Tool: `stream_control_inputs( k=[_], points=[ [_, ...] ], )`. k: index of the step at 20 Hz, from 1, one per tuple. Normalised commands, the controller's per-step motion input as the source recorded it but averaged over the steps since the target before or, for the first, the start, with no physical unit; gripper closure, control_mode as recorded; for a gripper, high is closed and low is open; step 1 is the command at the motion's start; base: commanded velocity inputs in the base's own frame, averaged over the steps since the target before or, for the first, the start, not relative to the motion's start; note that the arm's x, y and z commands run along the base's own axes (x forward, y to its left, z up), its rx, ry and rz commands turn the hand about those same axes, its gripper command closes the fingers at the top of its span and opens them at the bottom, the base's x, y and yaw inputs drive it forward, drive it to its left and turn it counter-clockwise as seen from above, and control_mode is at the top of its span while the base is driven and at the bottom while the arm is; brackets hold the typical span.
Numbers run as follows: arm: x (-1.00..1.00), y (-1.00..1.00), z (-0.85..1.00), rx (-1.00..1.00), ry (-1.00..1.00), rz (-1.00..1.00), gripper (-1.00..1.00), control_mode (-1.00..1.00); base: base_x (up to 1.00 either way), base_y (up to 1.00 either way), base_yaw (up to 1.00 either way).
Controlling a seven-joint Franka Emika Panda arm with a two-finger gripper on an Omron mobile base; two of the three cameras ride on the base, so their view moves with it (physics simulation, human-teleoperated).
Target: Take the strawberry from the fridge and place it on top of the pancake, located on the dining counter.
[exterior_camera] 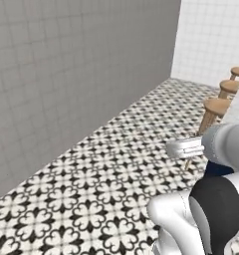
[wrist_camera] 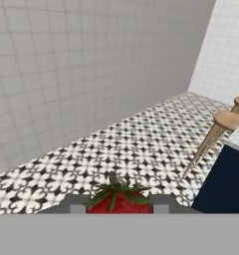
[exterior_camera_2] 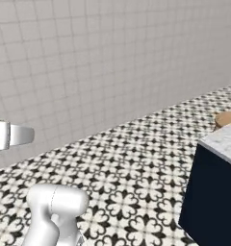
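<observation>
Transit phase, fruit in hand. In the hand view the strawberry [wrist_camera: 119, 201] sits at the bottom edge between the 2 fingertips, its green calyx pointing away from the camera; the gripper [wrist_camera: 119, 208] is closed on it, the jaws held well apart because the fruit fills the gap. The gripper points out over the patterned floor [exterior_camera: 91, 174] toward a grey tiled wall [exterior_camera: 66, 64], so the fruit is carried in the air, resting on nothing. The counter [exterior_camera_2: 223, 139] enters only as a marbled corner on a navy base at the right, with 3 stools [exterior_camera: 216, 107] lined along it. The pancake cannot be seen from here. By judgement, the pick is done and the placing remains; the base probably needs to face the counter first.
</observation>
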Motion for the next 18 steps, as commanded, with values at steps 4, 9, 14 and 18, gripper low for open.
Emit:
stream_control_inputs(
  k=[4,9,14,18],
  points=[
    [0.0,0.0,0.0,0.0,0.0,0.0,1.0,1.0,0.99,0.54,-0.64],
    [0.0,0.0,0.0,0.0,0.0,0.0,1.0,1.0,0.97,0.49,-0.56],
    [0.0,0.0,0.0,0.0,0.0,0.0,1.0,1.0,0.86,0.47,-0.56],
    [0.0,0.0,0.0,0.0,0.0,0.0,1.0,1.0,0.68,0.36,-0.55]
  ],
)
